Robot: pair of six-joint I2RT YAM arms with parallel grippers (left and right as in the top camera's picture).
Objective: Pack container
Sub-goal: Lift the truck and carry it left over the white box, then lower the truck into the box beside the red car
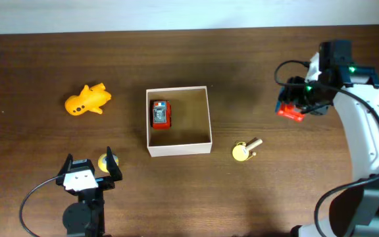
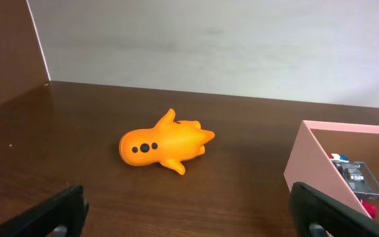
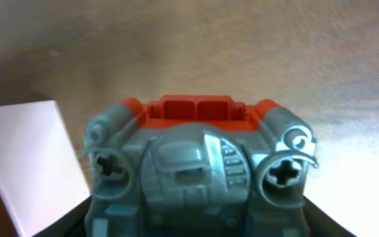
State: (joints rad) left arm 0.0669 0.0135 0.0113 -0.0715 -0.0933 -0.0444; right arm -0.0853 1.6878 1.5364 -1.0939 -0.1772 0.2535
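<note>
Container (image 1: 179, 149) sits open side up at the middle of the table (image 1: 31, 59), square, no long axis, walls nearly parallel to the table's edges. Well to its right, your right gripper (image 1: 293, 104) clamps a red-and-grey toy vehicle (image 3: 196, 164); your left gripper (image 1: 89, 164) is spread wide.

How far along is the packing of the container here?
Done: one red toy lies in the container. In hand: the right gripper holds a red-and-grey toy right of it. Left: the orange toy, the yellow disc by the open left gripper, and the yellow-and-tan piece lie outside it.
</note>
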